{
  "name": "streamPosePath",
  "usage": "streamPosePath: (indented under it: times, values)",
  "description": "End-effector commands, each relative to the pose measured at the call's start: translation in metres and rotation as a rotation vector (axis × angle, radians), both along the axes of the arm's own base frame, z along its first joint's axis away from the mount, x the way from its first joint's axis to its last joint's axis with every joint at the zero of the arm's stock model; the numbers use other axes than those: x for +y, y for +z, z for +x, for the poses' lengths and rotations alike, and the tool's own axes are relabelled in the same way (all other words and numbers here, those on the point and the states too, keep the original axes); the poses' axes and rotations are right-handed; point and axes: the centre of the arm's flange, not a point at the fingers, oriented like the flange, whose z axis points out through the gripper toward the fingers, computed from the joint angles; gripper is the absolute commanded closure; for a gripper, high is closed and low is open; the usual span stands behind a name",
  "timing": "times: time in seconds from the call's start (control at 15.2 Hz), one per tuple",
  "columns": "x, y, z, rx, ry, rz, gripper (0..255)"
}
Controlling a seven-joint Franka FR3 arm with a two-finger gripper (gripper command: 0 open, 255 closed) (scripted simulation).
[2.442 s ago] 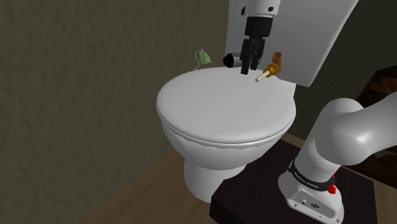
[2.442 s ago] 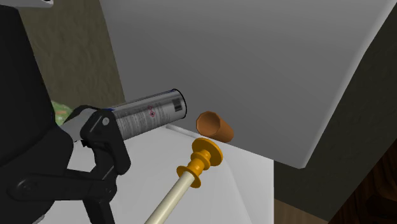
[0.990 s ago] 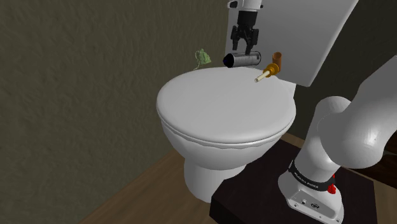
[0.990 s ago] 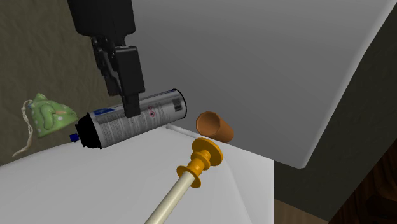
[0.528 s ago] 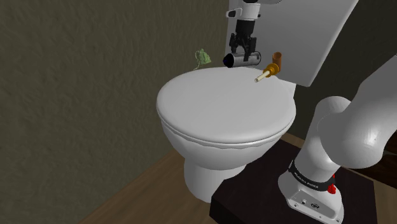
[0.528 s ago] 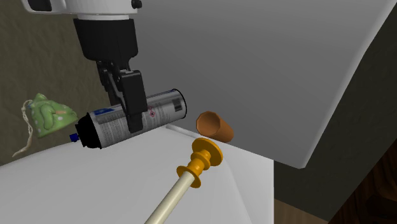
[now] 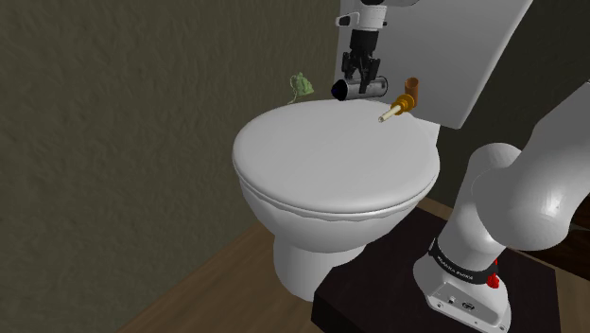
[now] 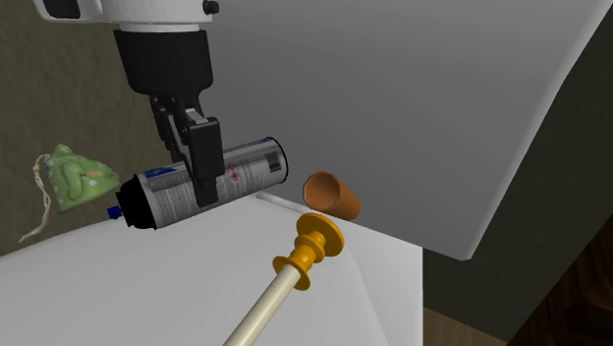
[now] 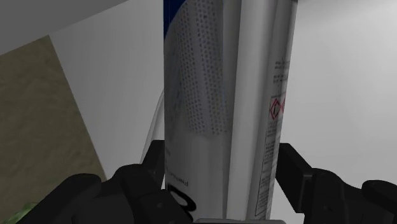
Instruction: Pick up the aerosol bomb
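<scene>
The aerosol can (image 8: 250, 169) is a silver cylinder with a printed label and a black cap. It lies on its side on the white ledge at the back of the toilet (image 7: 336, 156), just in front of the tank (image 8: 393, 88). My black gripper (image 8: 199, 187) comes down from above across the can's middle. In the wrist view the can (image 9: 222, 95) stands between the two fingers (image 9: 149, 172), and both press against its sides. From the shoulder view the gripper (image 7: 362, 81) sits on the can (image 7: 375, 88) at the rear of the seat lid.
A brown tube-shaped cup (image 8: 332, 195) lies close beside the can's base. A cream stick with a gold end (image 8: 306, 251) lies in front of it. A green pouch (image 8: 71, 179) rests near the can's cap end. The dark stand (image 7: 378, 293) is at the lower right.
The gripper swung from beside the can to above it, came down over its middle, and in the last half second its fingers drew in against the can. The can has not moved.
</scene>
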Motion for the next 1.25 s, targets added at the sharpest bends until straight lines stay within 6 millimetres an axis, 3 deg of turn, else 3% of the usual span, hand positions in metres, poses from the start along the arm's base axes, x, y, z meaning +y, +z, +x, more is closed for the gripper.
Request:
streamPosePath:
  times: [0.0, 1.06, 1.19]
  values:
    - [0.000, 0.000, 0.000, 0.000, 0.000, -0.001, 255]
    - [0.000, 0.078, -0.001, 0.000, 0.000, -0.001, 255]
    - [0.000, 0.079, -0.001, 0.000, 0.000, -0.001, 255]
